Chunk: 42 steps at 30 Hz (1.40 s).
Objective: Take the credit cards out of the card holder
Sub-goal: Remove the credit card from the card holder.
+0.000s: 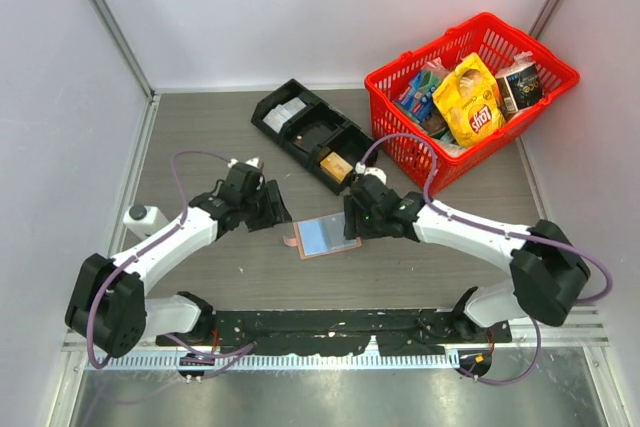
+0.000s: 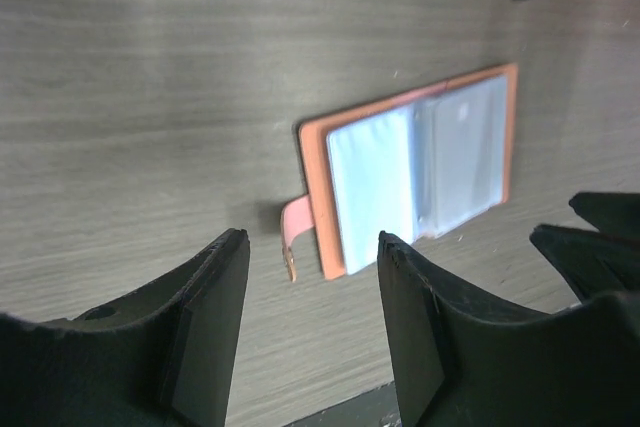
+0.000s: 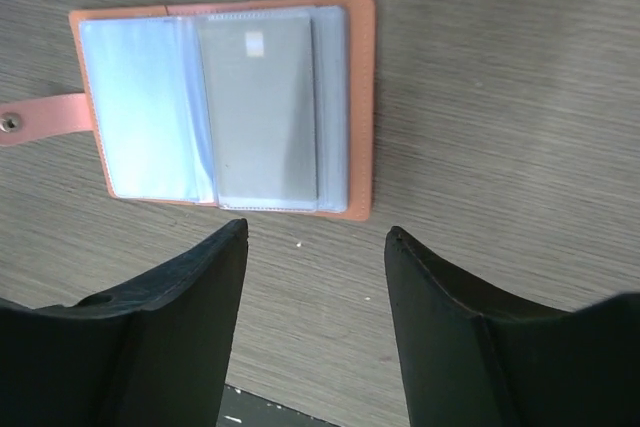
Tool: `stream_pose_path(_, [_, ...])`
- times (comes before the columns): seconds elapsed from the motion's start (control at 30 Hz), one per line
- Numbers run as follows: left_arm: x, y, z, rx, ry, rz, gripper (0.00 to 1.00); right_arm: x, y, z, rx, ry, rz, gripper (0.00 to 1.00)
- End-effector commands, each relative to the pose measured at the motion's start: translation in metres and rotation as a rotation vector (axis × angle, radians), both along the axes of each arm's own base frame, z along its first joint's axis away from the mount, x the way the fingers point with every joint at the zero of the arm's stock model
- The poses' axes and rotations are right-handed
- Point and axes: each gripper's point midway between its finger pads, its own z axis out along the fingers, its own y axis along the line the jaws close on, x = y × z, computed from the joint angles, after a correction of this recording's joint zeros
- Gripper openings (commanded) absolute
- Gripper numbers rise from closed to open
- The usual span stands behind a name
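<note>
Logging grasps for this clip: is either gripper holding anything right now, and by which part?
Nothing is held. The card holder lies open on the table; the left gripper and right gripper both stand open near it, empty.

Your left arm reaches in from the left with its elbow low. Your left pincer (image 1: 274, 209) tilts down and to the right, its two fingers standing apart with nothing between them. Your right arm stretches in from the right. Your right pincer (image 1: 352, 219) faces left, fingers likewise parted and empty. The two pincers face each other, apart.
</note>
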Motion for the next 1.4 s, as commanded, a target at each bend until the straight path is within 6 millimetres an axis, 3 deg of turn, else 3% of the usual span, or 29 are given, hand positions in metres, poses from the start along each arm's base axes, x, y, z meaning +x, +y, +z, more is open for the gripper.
stream_pose_path(0.0, [-0.022,-0.012,-0.014,-0.007,0.039,-0.056,0.58,0.012,0.019,-0.006,-0.002,-0.039,-0.041,0.58])
stream_pose_path(0.17, [-0.038,-0.025,-0.037,-0.025,0.105,-0.054,0.57,0.013,0.022,-0.017,-0.028,-0.030,-0.044,0.50])
stream_pose_path(0.43, [-0.049,-0.043,-0.054,-0.005,0.145,-0.097,0.56,0.015,0.029,-0.028,-0.036,-0.006,-0.017,0.42])
stream_pose_path(1.07, [-0.053,-0.043,-0.066,0.031,0.164,-0.077,0.36,0.011,0.035,-0.045,-0.064,0.040,0.047,0.33])
stream_pose_path(1.37, [-0.055,-0.048,-0.071,0.013,0.172,-0.073,0.28,0.010,0.044,-0.030,-0.018,0.026,0.076,0.17])
